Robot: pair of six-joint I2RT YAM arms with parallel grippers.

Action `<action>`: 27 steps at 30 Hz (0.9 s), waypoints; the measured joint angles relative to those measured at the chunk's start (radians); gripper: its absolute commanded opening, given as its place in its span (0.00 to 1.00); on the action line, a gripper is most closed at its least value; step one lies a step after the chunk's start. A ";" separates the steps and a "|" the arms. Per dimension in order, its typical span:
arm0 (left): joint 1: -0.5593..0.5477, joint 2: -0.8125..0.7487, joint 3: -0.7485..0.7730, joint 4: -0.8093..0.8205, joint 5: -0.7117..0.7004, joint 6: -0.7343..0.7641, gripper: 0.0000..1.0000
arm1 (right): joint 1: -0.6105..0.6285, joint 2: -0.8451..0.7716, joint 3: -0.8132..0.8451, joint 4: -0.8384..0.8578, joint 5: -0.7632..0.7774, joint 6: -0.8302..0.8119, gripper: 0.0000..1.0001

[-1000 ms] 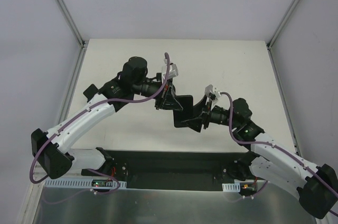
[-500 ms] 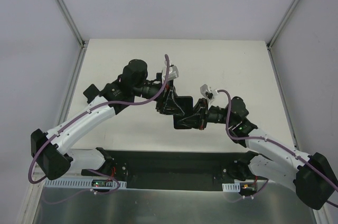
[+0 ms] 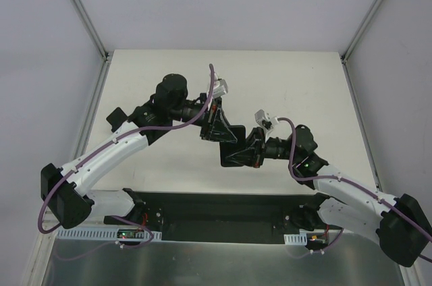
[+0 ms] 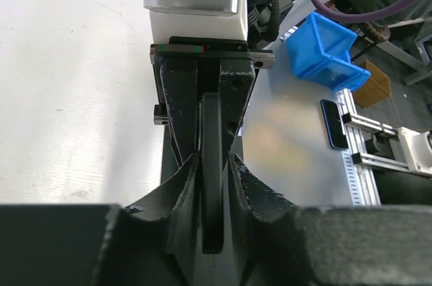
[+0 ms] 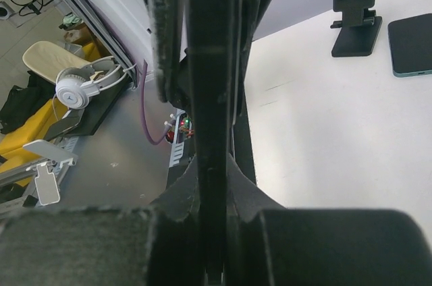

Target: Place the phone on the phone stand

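The phone [image 3: 234, 139] is hanging above the desk [image 3: 304, 83] near the middle of the top view, its long axis running roughly up and down. The left claw [image 3: 217, 129] is closing on its upper end and the right claw [image 3: 244, 153] is pinching the lower end. It is showing as a thin, plain black slab, and both wrist views are catching it edge-on. The phone stand [image 5: 356, 13] is standing upright at the upper right of the right wrist view.

The 2 arms reach inward, left tool [image 3: 219, 129] and right tool [image 3: 247, 154] nearly meeting, the right clamped tight, the left slightly open and still closing.
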State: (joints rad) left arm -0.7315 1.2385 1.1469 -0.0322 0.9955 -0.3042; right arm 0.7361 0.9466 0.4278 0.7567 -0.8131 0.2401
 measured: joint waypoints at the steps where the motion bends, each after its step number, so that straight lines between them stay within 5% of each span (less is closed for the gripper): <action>1: 0.000 0.001 0.000 0.002 0.000 -0.003 0.09 | 0.002 0.000 0.000 0.002 0.000 -0.003 0.01; 2: 0.003 0.003 0.000 0.003 0.000 -0.006 0.00 | 0.004 0.000 0.000 0.003 0.000 -0.005 0.01; 5: 0.007 0.004 -0.001 0.010 -0.001 0.000 0.00 | 0.009 -0.002 0.000 0.002 0.012 0.001 0.03; 6: 0.007 0.004 -0.002 0.011 -0.001 0.002 0.00 | 0.010 -0.003 0.000 0.000 0.015 0.002 0.11; 7: 0.007 0.003 -0.002 0.011 -0.001 0.004 0.00 | 0.011 -0.005 0.000 -0.004 0.018 0.002 0.24; 8: 0.007 0.003 -0.002 0.012 -0.002 0.005 0.00 | 0.012 -0.008 0.000 -0.010 0.025 0.000 0.53; 11: 0.004 -0.006 -0.015 0.016 -0.035 0.009 0.00 | 0.016 -0.016 0.013 -0.082 0.099 -0.024 0.87; 13: -0.002 -0.040 -0.027 -0.007 -0.116 0.028 0.00 | 0.015 -0.017 0.030 -0.174 0.192 -0.050 1.00; 22: -0.004 -0.415 -0.152 -0.062 -1.003 0.127 0.00 | 0.014 -0.024 0.140 -0.537 0.715 -0.087 0.97; 27: 0.023 -0.498 -0.181 -0.051 -1.360 0.164 0.00 | 0.015 0.201 0.444 -0.713 0.932 -0.094 0.96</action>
State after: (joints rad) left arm -0.7090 0.7403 0.9661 -0.0837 -0.3641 -0.1406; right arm 0.7509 1.1473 0.8722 0.0433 0.1188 0.1463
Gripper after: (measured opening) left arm 0.055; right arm 0.987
